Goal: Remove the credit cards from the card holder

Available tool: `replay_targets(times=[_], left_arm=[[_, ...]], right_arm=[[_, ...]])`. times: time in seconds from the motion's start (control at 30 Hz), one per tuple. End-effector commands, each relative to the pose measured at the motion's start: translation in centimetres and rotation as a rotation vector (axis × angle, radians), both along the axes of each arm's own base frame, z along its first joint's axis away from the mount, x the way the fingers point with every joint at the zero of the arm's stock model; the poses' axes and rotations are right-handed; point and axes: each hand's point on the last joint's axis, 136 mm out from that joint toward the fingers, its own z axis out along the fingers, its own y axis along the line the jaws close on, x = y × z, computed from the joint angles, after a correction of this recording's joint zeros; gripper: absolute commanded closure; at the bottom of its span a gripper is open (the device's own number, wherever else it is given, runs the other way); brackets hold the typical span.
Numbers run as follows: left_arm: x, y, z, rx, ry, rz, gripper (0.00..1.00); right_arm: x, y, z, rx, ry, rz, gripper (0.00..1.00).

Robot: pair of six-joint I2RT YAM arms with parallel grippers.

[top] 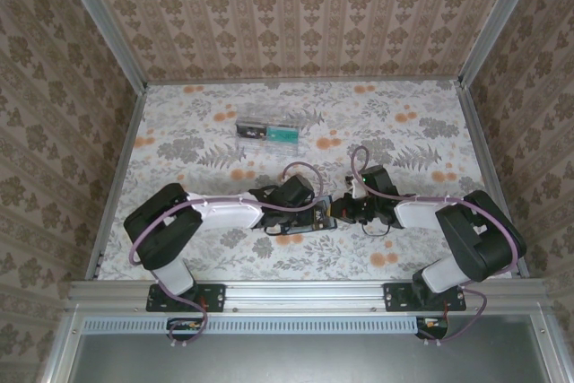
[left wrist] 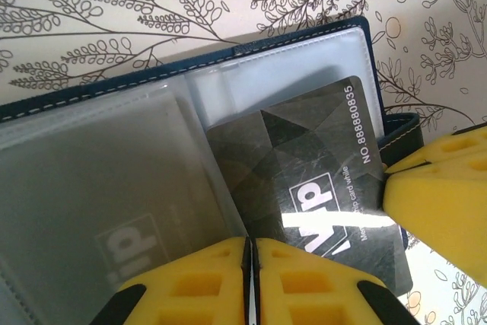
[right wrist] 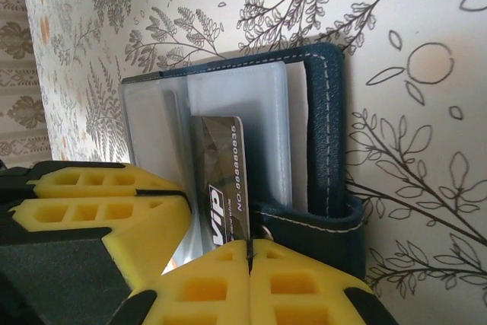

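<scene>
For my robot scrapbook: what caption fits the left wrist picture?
Left claw reaches over the open card holder while a dark VIP card pokes out.

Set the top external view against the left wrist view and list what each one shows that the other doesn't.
Top external: left arm and right arm whole, plus a clear box farther back. Left wrist: the VIP lettering and number on the black card, and the clear sleeves. Both: the open card holder and the left tool at it.
</scene>
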Motion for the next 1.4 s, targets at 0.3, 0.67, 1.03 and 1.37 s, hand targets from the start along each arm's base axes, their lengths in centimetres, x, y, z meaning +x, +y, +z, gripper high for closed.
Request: replay_targets(times=[0.3, 0.67, 1.03, 1.37], left_arm=[[-0.8, 0.0, -1.0, 0.008, 0.048, 0.000, 0.88], [-0.9, 0.5, -0.6, 0.008, 0.039, 0.007, 0.88], [0.0, 2.4, 4.8, 0.002, -0.080, 0.029, 0.77], [1.6, 2.9, 11.1, -0.233, -0.258, 0.078, 0.61]], right_arm=[[0.0, 1.7, 0.4, 0.034, -0.015, 0.068, 0.87], [-0.2, 2.3, 0.6, 0.026, -0.027, 0.089, 0.95], [0.2, 0.7, 3.0, 0.020, -0.087, 0.042, 1.00], [0.7, -0.5, 9.1, 0.065, -0.268, -0.018, 1.00]])
